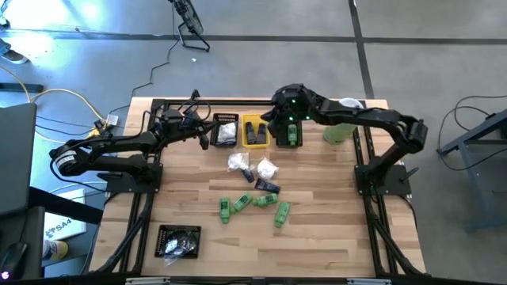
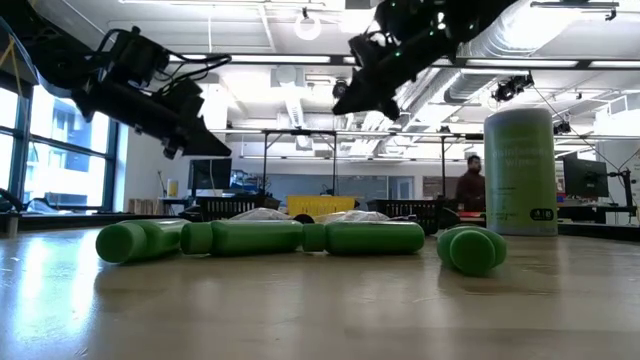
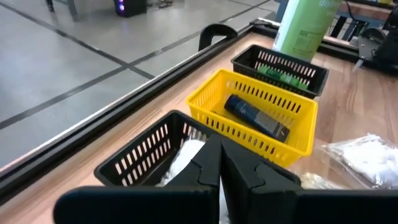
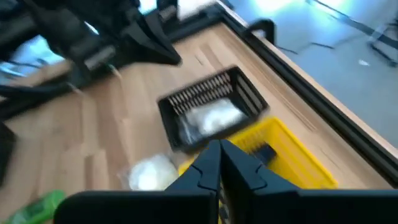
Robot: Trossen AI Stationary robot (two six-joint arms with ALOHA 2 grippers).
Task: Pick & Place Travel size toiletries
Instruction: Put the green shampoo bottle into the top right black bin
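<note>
Green bottles (image 2: 260, 237) lie closest on my table. Above the bins, my right gripper (image 4: 219, 163) is pressed together, holding nothing. My left gripper (image 3: 221, 163) is pressed together too. Two tubes lie in the yellow bin (image 3: 298, 134).

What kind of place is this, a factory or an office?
Probably a robotics lab or workshop: a wooden table on a bare concrete floor, exposed ceiling ducts overhead, and loose cables trailing beside it.
</note>
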